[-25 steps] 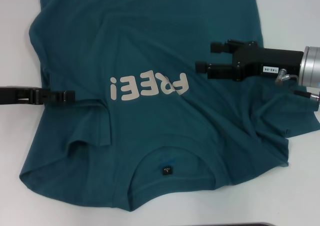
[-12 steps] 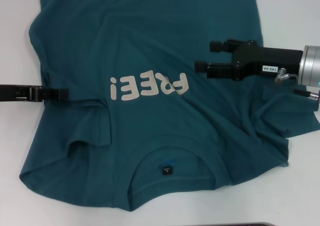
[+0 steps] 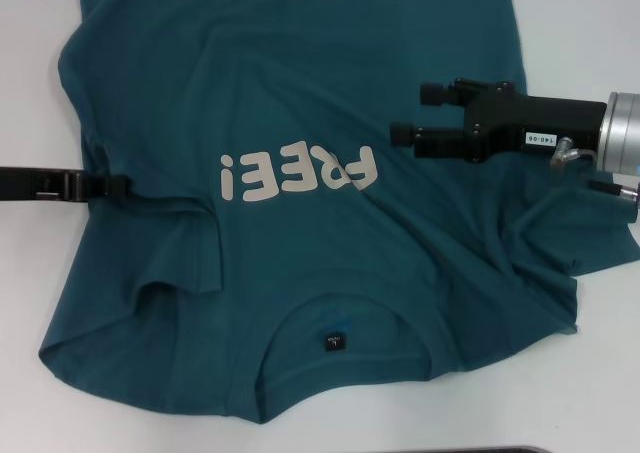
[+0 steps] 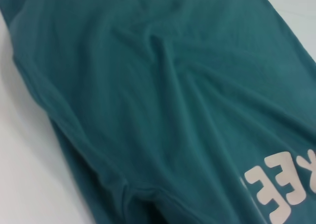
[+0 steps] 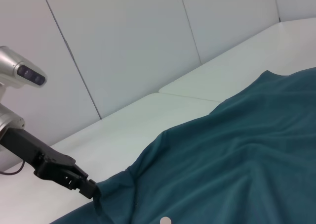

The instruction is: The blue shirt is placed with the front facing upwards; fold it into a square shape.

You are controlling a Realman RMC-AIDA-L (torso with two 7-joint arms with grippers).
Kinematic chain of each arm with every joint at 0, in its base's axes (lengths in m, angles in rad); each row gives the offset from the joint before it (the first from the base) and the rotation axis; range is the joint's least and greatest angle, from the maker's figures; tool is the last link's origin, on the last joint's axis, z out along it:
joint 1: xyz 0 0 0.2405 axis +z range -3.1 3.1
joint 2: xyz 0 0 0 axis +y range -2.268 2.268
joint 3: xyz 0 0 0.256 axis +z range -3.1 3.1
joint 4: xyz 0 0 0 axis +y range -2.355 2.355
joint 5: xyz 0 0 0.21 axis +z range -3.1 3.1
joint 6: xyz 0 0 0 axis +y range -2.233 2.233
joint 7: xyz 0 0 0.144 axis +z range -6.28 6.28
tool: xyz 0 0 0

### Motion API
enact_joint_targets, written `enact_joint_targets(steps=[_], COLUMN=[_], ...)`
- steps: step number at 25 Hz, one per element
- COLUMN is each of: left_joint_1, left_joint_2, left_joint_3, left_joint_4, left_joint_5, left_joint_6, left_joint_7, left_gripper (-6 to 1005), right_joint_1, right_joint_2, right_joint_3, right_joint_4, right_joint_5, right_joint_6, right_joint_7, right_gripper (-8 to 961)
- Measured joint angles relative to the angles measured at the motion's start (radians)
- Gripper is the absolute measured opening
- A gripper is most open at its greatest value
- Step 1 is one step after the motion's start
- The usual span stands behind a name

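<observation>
I see the left sleeve folded in: blue shirt [image 3: 300,103] lies flat; left tool [image 3: 118,186] pinches its sleeve edge mid-left, right tool [image 3: 418,113] hovers wide.

- The blue shirt [image 3: 300,103] covers most of the white table [image 3: 30,273], leaving bare strips along both sides and the near edge.
- The left gripper [image 3: 112,185] lies low at the shirt's left edge, blocking that side at sleeve height.
- The right gripper [image 3: 418,113] hangs over the chest beside the lettering [image 3: 298,173], with its fingers apart, taking up the room above the shirt's right half.
- Raised folds rumple the right sleeve [image 3: 545,243].
</observation>
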State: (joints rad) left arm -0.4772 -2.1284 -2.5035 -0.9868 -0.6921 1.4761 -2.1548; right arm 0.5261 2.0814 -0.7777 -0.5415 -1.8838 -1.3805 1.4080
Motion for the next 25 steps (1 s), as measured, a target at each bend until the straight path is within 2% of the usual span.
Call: enact_joint_targets(steps=[2,8,13,17,25], left_joint_1=[-0.011,-0.043,-0.071,-0.104,-0.114], left_joint_2=[-0.007,-0.028,-0.032,-0.034,-0.034], left_joint_3=[0.000,0.013,0.051,0.063,0.063], left_joint_4=[0.003,-0.001,0.002,0.007,0.015], left_joint_5=[0.000,-0.001,-0.024,-0.053,-0.061], left_joint_6=[-0.002,-0.001,0.001,-0.011,-0.038], left_joint_7=[0.001,0.004,0.000,-0.003,-0.019], left_gripper=[62,28,-1,24,75], right_joint_1=[0.000,-0.001,-0.001,-0.002,-0.007], right_joint_2=[0.000,0.000,0.000,0.000,0.000], right_joint_3=[0.000,0.000,0.000,0.000,-0.004], right_joint_4=[0.000,0.000,0.000,0.001,0.002], right_joint_5=[0.000,0.000,0.000,-0.001,-0.004], right_joint_6=[0.000,0.000,0.000,0.000,-0.001], right_joint_7=[0.000,-0.002,-0.003,-0.003,-0.003], right_gripper=[907,907,907,907,907])
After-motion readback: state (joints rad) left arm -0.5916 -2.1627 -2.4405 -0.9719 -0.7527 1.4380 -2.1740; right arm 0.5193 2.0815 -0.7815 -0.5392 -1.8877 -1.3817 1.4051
